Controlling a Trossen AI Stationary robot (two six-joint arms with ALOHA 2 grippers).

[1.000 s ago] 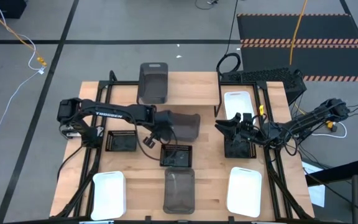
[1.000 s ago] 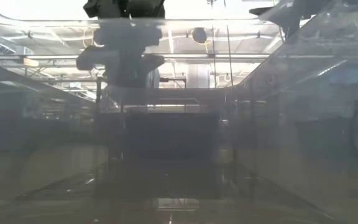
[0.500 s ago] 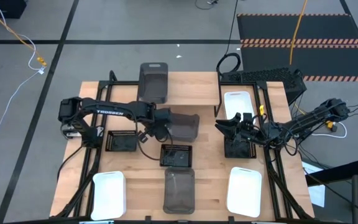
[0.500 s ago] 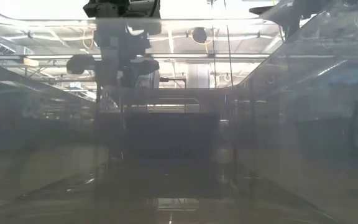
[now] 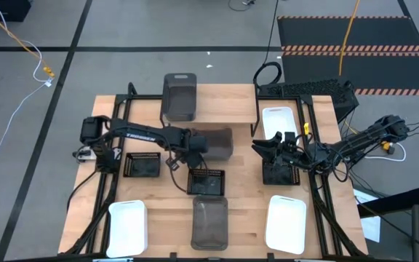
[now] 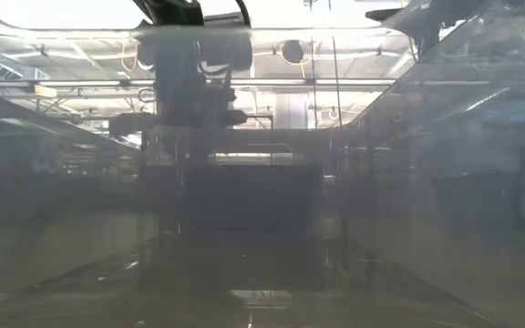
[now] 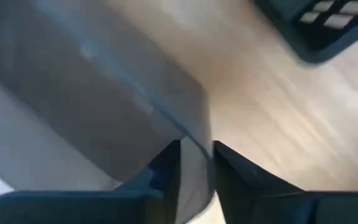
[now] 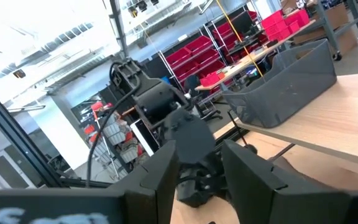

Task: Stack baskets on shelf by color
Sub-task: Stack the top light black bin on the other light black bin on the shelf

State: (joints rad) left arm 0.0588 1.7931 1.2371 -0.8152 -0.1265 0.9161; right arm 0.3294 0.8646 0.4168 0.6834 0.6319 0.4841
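Observation:
My left gripper (image 5: 193, 143) reaches in from the table's left and is shut on a dark grey basket (image 5: 215, 142) at the near edge of the wooden shelf (image 5: 228, 102). In the right wrist view the basket (image 8: 284, 81) at the level of the shelf plank (image 8: 334, 118) is not that one. Another dark grey basket (image 5: 180, 96) stands on the shelf's left part. My right gripper (image 5: 262, 149) waits open over a black mesh tray (image 5: 282, 173) at the right. My left gripper pinches the long side wall of the dark grey basket, the side that faces the table's front, near its left end. The wall passes between the two fingers (image 7: 166, 171), one inside the basket and one outside. The fingers come down from above. The basket stands on the table.
A white basket (image 5: 278, 122) sits right of the shelf. Black mesh trays (image 5: 142, 166) (image 5: 206, 182) lie mid-table. Near the front edge stand two white baskets (image 5: 127, 225) (image 5: 286, 224) and a dark grey one (image 5: 209, 224). The low view looks through a translucent wall.
My left gripper has moved down a little at the dark grey basket. The basket has stayed standing on the table. My right arm has kept still.

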